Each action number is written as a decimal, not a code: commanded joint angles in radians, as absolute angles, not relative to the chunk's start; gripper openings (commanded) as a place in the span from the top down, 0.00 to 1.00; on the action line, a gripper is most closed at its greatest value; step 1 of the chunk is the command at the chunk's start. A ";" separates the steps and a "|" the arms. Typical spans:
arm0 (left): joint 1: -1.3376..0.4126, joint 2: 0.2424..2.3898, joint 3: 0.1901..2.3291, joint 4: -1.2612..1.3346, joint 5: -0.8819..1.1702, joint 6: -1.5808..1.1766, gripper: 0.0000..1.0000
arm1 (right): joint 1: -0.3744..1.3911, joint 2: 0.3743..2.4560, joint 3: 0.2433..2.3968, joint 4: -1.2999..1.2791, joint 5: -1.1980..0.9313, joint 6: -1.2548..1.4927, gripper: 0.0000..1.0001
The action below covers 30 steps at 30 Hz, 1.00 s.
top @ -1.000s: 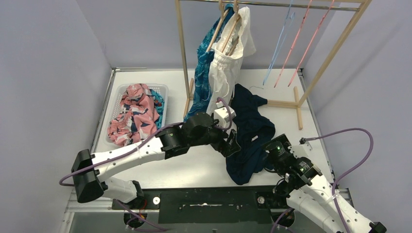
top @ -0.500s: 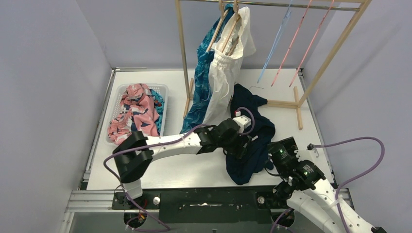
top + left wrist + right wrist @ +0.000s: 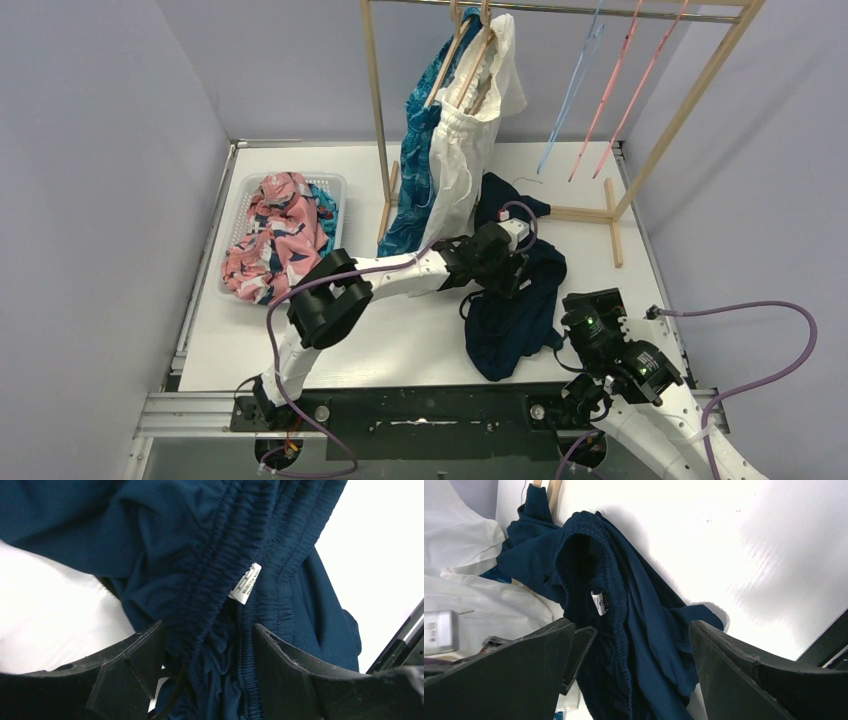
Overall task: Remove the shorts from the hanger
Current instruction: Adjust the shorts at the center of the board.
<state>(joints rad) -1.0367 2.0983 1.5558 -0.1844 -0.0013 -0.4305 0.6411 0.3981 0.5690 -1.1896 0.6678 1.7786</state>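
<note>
The plain navy shorts (image 3: 515, 300) lie crumpled on the white table below the rack. My left gripper (image 3: 502, 278) reaches down into them. In the left wrist view its jaws (image 3: 207, 632) stand open on either side of the bunched elastic waistband (image 3: 200, 555), near a white label (image 3: 246, 582). My right gripper (image 3: 572, 305) is open and empty at the shorts' right edge; its view (image 3: 631, 625) looks along the navy shorts (image 3: 624, 605). White drawstring shorts (image 3: 465, 150) and blue leaf-pattern shorts (image 3: 415, 170) hang on wooden hangers (image 3: 470, 50).
A wooden rack (image 3: 380, 120) stands at the back, with an empty blue hanger (image 3: 570, 90) and pink hangers (image 3: 615, 90). A white basket (image 3: 290, 177) at the left holds the pink-and-navy floral shorts (image 3: 280, 235) and a teal pair (image 3: 325, 205). Purple walls close both sides.
My left arm has stretched right and farther back, carrying its gripper onto the navy shorts' waistband. My right gripper has drawn back a little toward the near right.
</note>
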 commanded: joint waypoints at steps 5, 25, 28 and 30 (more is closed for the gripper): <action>-1.054 2.083 1.567 -0.086 0.220 -0.450 0.36 | 0.638 0.378 0.607 -1.225 0.759 1.813 0.12; -1.158 2.311 1.758 -0.370 -0.054 -0.414 0.27 | 0.638 0.332 0.588 -1.245 0.721 1.867 0.13; -1.152 2.298 1.677 -0.359 -0.120 -0.439 0.69 | 0.638 0.331 0.602 -1.249 0.724 1.866 0.13; -1.153 2.247 1.597 -0.319 -0.175 -0.440 0.93 | 0.638 0.330 0.610 -1.260 0.723 1.864 0.13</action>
